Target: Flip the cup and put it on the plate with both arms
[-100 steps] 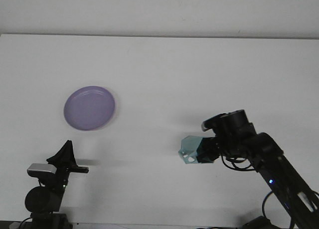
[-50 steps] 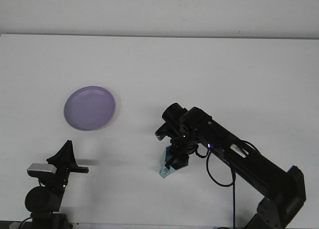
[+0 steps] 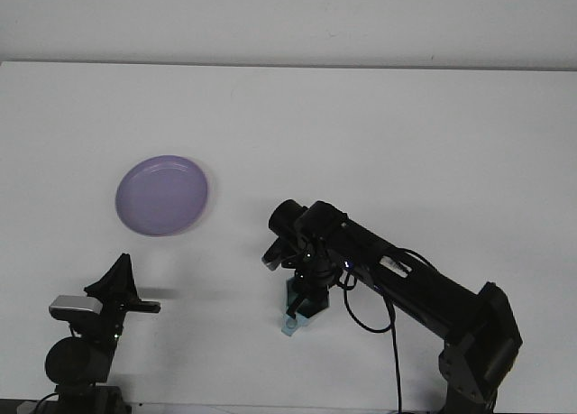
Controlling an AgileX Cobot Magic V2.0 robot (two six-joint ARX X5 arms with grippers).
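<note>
Your right gripper [image 3: 302,308] holds the cup [image 3: 297,313] low, well right of and nearer than the plate [image 3: 162,195] (left gripper [image 3: 122,283] parked, closed and empty), so set it upright gently before releasing.

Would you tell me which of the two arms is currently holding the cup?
The right arm's gripper, stretched toward the table's middle, holds the teal cup; the left gripper sits empty-handed near the front edge.
</note>
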